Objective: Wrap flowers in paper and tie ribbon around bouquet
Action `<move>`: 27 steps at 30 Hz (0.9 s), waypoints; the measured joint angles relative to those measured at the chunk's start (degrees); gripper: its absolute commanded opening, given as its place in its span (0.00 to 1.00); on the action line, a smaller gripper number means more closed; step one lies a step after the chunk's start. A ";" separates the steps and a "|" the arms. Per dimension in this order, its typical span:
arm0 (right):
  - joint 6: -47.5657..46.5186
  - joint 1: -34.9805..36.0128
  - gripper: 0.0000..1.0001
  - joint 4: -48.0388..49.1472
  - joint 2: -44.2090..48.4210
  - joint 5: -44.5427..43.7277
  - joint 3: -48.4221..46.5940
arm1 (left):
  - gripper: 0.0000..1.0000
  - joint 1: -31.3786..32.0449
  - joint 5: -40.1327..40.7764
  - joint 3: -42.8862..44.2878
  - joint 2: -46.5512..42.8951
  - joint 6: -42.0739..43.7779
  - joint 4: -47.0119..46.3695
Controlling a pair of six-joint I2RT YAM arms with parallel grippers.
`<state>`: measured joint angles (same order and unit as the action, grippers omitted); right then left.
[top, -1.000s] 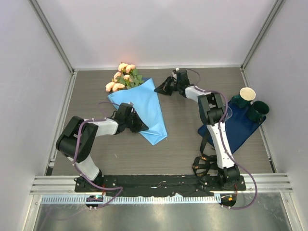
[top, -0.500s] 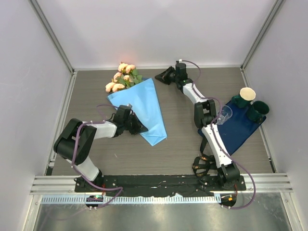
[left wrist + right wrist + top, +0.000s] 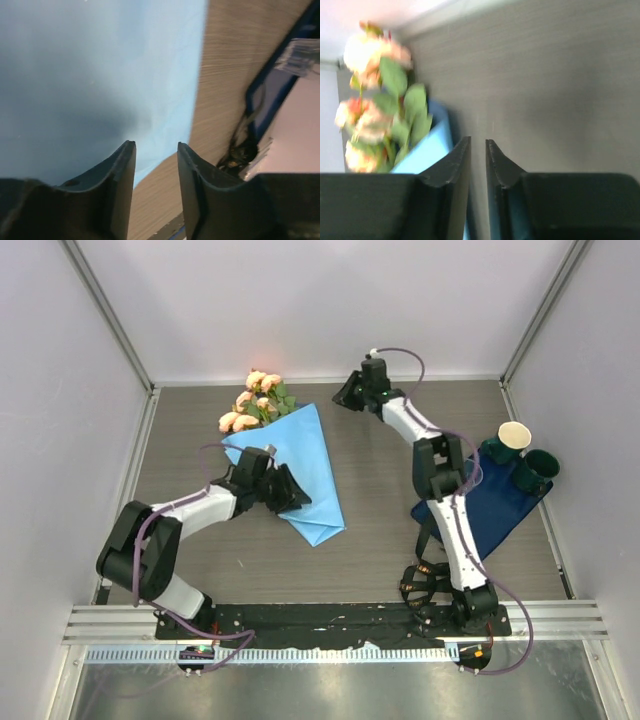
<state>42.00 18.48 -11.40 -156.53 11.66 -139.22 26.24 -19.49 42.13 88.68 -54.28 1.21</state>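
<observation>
The bouquet lies on the table: a light blue paper [image 3: 300, 455] cone with the pink-peach flowers [image 3: 252, 405] sticking out at the far left end. My left gripper [image 3: 292, 498] hovers over the cone's lower part, open with nothing between its fingers; the left wrist view shows the paper [image 3: 100, 75] just beyond the left gripper [image 3: 156, 145]. My right gripper [image 3: 343, 398] sits near the back wall, just right of the cone's top corner. In its wrist view the right gripper [image 3: 478, 141] stands narrowly open and empty, with the flowers [image 3: 375, 100] to its left. The ribbon is out of view.
A dark navy mat [image 3: 490, 505] lies at the right. A white-rimmed cup [image 3: 514, 435], a dark green cup [image 3: 540, 465] and a clear plastic cup [image 3: 470, 475] stand on or beside it. Grey walls close in the table on three sides.
My left gripper has opened and shifted slightly up along the paper cone. My right gripper has swung toward the back wall and parted its jaws a little.
</observation>
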 measured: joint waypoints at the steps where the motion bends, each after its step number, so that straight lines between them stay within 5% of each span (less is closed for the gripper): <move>1: -1.20 -0.07 0.34 -1.51 4.17 0.20 4.79 | 0.51 0.00 -0.37 1.40 -0.83 0.52 0.90; 5: -5.29 -0.22 0.52 -2.89 31.98 1.99 34.97 | 0.60 -0.13 -2.10 7.65 -3.10 1.40 2.82; 11: -9.40 5.22 0.55 2.91 61.70 4.48 62.31 | 0.64 -3.06 -7.23 9.42 -4.42 0.07 2.43; 14: -10.25 9.16 0.52 4.35 63.12 5.64 67.30 | 0.60 -4.96 -8.85 9.42 -4.31 -0.76 2.69; 16: -10.12 11.13 0.48 5.79 62.45 6.60 71.14 | 0.44 -5.77 -9.84 9.53 -3.98 -1.16 2.45; 20: -7.63 12.52 0.20 9.38 60.89 9.99 80.06 | 0.29 -5.97 -13.31 10.58 -0.04 -2.75 0.28; 27: -4.09 12.17 0.18 19.12 55.93 14.34 85.59 | 0.17 -5.68 -14.45 2.91 2.78 -3.52 -2.69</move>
<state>37.91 30.65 7.73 -100.60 26.00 -53.63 20.56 -33.93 45.04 91.46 -57.80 -1.48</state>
